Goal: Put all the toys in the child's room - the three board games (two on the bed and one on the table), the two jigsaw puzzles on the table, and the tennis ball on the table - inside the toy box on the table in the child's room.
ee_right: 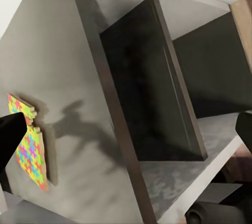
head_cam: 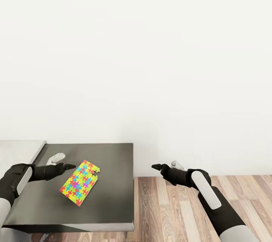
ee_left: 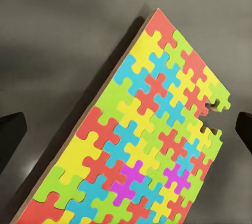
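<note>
Lying flat on the dark tabletop (head_cam: 109, 196), a jigsaw puzzle (head_cam: 80, 182) of yellow, pink, blue and green pieces sits askew to the edges, with one edge piece missing at the notch on its right side. In the left wrist view the puzzle (ee_left: 142, 140) spreads between two dark fingertips (ee_left: 10, 140) that stand wide apart at either margin, so the left end effector (head_cam: 69, 166) is released and holds nothing. That end effector hovers just beside the puzzle's near upper corner, its black forearm reaching in low and nearly level from the left, wrist straight, fingers pointing toward the board.

The right end effector (head_cam: 156, 167) hangs off the tabletop's right edge above the wood-plank floor (head_cam: 226, 196), well apart from the puzzle, its arm bent at the elbow and pointing inward toward the left one. Its wrist view shows both fingertips spread wide and empty, with the puzzle (ee_right: 29, 145) small on the tabletop and the dark side panel (ee_right: 152, 77) beyond. A plain white wall (head_cam: 151, 53) rises behind.
</note>
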Controlling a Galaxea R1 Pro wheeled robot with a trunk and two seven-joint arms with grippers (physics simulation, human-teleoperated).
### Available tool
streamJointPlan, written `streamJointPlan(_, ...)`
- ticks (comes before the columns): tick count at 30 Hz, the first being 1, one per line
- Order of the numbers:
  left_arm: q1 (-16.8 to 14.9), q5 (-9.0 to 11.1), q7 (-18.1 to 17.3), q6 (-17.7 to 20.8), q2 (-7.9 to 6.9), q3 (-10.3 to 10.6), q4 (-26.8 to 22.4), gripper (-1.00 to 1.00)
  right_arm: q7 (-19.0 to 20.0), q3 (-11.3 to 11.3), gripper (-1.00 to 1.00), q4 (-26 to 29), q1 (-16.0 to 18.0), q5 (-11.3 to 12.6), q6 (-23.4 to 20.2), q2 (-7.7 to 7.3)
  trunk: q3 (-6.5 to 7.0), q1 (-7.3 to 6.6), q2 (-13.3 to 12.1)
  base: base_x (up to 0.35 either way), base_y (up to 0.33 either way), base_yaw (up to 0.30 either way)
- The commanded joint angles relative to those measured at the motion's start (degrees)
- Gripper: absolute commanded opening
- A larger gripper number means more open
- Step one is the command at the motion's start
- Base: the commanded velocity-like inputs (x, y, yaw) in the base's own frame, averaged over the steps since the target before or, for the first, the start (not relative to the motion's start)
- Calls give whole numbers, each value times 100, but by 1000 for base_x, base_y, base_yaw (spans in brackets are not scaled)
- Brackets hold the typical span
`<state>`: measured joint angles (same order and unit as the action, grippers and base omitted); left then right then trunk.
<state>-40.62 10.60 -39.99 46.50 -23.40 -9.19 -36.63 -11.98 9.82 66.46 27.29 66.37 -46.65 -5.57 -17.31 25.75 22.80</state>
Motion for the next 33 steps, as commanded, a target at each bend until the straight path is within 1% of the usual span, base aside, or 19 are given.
streamJointPlan(1,-4,2,-17,30,1,-13,-1,100,-56,12,100,7,5,61,-2,-5,-20,3,11,0,0,0)
streamJointPlan(33,-4,4,-10,26,14,-13,-2,100,-59,11,100,3,5,61,5,4,-323,3,11,0,0,0)
